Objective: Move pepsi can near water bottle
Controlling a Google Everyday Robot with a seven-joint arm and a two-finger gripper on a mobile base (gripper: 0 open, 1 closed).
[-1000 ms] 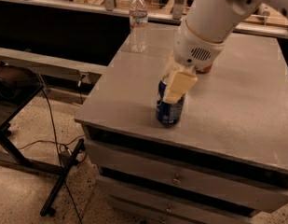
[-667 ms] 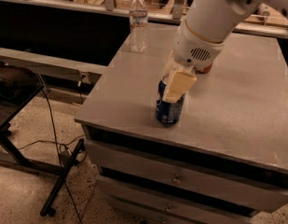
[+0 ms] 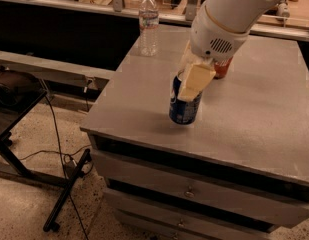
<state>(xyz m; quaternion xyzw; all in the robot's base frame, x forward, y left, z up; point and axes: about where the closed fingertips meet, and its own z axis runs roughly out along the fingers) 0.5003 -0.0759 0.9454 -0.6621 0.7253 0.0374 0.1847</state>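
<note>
Across the middle of the view the grey counter (image 3: 254,119) spreads out, its flat top sitting over a stack of drawers (image 3: 194,194) with small knobs on the front. Above it, from the upper right, the robot's thick white arm (image 3: 234,9) reaches down and leftwards, ending in a rounded wrist with a small vent grille. Below that wrist the gripper (image 3: 190,84) sits in the front-left part of the counter, a little back from the front edge and inboard of the left edge. Its cream-coloured fingers (image 3: 196,79) are closed in around the upper part of the pepsi can, one finger lying flat down the can's near side, with no gap visible between finger and metal. At the back-left corner of the counter the water bottle (image 3: 148,24) stands upright, clear with a white cap and a pale label band, well apart from the gripper. The pepsi can (image 3: 183,110) leans slightly, its top tipped towards the right under the fingers, its dark blue base just off the counter surface. Towards the back edge, partly hidden behind the wrist, a red can (image 3: 222,69) shows only its lower portion.
</note>
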